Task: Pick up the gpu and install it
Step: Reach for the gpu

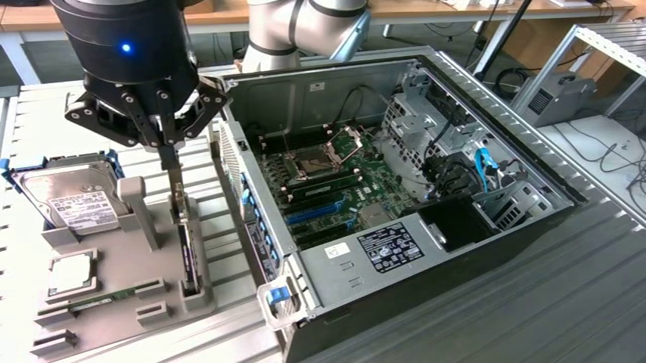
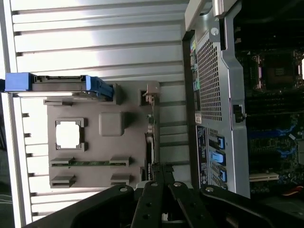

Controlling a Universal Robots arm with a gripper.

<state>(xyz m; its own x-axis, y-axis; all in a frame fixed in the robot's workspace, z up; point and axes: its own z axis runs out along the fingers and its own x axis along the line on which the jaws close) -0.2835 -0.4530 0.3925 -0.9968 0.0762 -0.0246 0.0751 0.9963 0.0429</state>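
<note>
As seen in the exterior view, the gripper (image 1: 169, 162) hangs straight over the grey tray (image 1: 121, 265), at about 9 o'clock from the open case (image 1: 333, 76).

- Gpu (image 1: 187, 257): stands on edge in the tray's slot nearest the case. Long axis runs roughly 12 to 6 in the exterior view, leaning a touch toward 5. Seated in the slot, not lifted.
- Gripper to gpu: directly above the card's 12 o'clock end, so the card stretches away toward 6 o'clock from the tips. The jaws' closing line crosses the card's thin way, not its length.
- Jaws: shut, just above the card's top edge. My reading is that they are not clamped on it. Wrist view agrees: gripper (image 2: 160, 170) sits at one end of the edge-on gpu (image 2: 151, 142), in line with it.
- Hard drive (image 1: 71, 200): at 9 o'clock from the tips, apart from them, on the same tray.
- Blue slots (image 1: 313, 215) on the board lie at 3 o'clock from the gpu, past the case wall. Their long axis looks skewed from the card's, nearer 2 to 8.
</note>
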